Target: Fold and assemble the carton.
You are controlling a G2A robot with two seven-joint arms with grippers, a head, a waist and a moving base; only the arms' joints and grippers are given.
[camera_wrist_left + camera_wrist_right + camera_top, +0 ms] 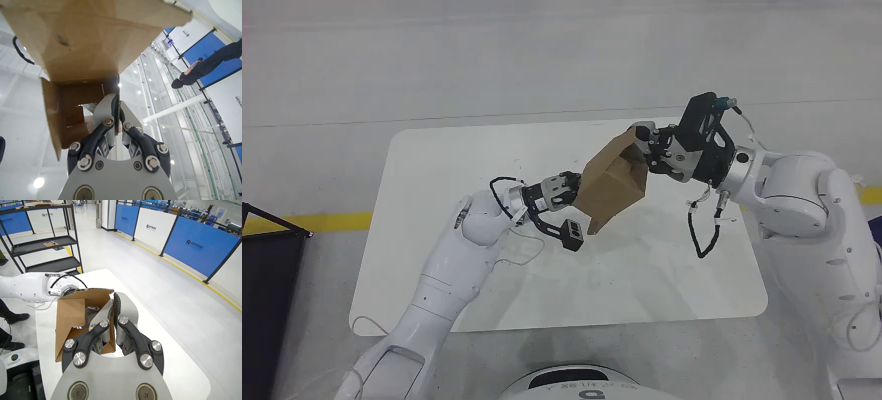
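A brown cardboard carton (614,183), opened into a tube with loose flaps, hangs tilted above the middle of the white table (442,180), held between both arms. My left gripper (576,200) is shut on the carton's lower wall edge; in the left wrist view that gripper (118,103) pinches a thin cardboard edge, with the carton (79,43) spreading above it. My right gripper (650,150) is shut on the carton's upper end. In the right wrist view that gripper (114,303) clamps one wall, and the carton (73,317) shows its open inside with a bent flap.
The table's bare surface (151,332) lies below the carton. A black shelf rack (43,243) stands beyond the table's far end, and blue and white partition panels (189,245) line the floor. A yellow floor line (312,222) runs past the table.
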